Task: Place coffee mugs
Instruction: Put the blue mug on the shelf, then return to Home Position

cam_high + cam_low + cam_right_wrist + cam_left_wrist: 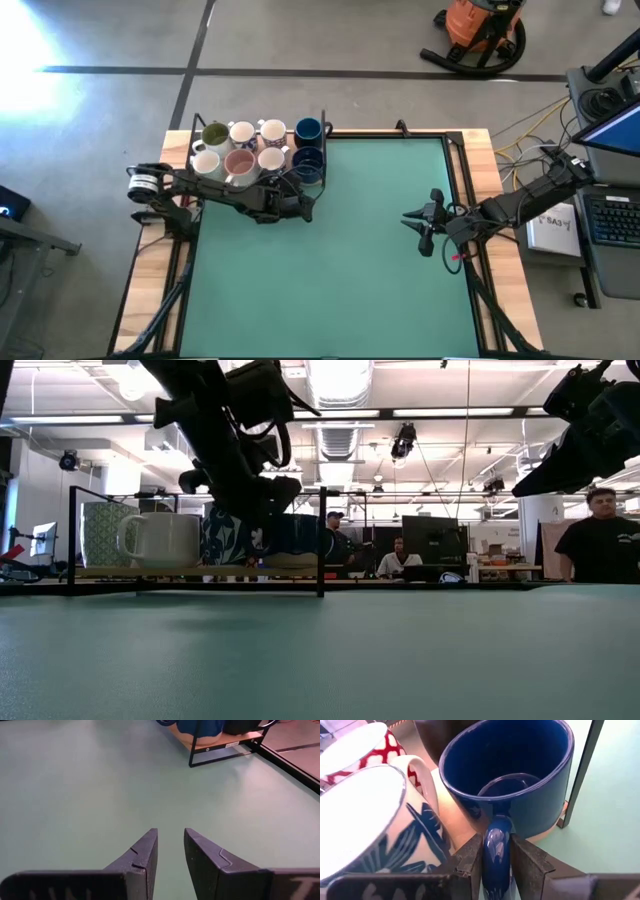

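Several mugs stand in a black-framed rack on its wooden base at the table's far left: an olive-inside one, a pinkish-inside one, white ones and two navy ones. My left gripper is at the nearer navy mug, shut on its handle. That mug stands upright at the rack's near right corner, beside a white mug with blue leaves. My right gripper hovers over the table's right half, narrowly open and empty. My left gripper pinches the navy mug's handle between its two fingers, one on each flat side. The fingers come from the table's left edge, slanting toward the rack. The mug stands upright with its bottom on the rack's wooden base.
The rack's black upright post stands right beside the held mug. The green mat stretches bare to the near and right sides. In the low view people sit and stand in the room beyond the table.
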Motion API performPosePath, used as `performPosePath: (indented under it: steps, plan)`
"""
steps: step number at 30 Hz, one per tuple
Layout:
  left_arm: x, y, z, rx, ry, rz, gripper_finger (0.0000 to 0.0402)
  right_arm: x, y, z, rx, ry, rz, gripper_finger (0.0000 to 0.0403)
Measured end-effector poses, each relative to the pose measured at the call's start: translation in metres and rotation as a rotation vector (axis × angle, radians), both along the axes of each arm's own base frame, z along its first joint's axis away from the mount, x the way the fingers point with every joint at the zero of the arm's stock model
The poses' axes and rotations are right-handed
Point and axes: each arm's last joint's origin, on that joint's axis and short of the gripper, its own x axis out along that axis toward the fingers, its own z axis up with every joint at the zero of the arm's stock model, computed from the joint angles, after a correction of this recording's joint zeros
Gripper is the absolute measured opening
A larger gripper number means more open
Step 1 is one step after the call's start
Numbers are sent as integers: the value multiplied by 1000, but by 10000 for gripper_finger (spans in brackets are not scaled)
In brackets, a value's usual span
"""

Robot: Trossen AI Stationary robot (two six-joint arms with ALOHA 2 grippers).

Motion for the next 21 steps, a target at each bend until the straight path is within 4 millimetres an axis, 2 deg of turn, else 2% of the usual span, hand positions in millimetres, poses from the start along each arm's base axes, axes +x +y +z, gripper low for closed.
performPosePath:
  steps: [8,17,21]
  plan:
    - [-6,-3,11,-34,7,-38,76,0,0,0,0,0,0,86]
    - [-17,-24,36,-27,-10,-158,76,0,0,0,0,0,0,86]
    - [-24,-27,44,-32,29,-204,76,0,0,0,0,0,0,86]
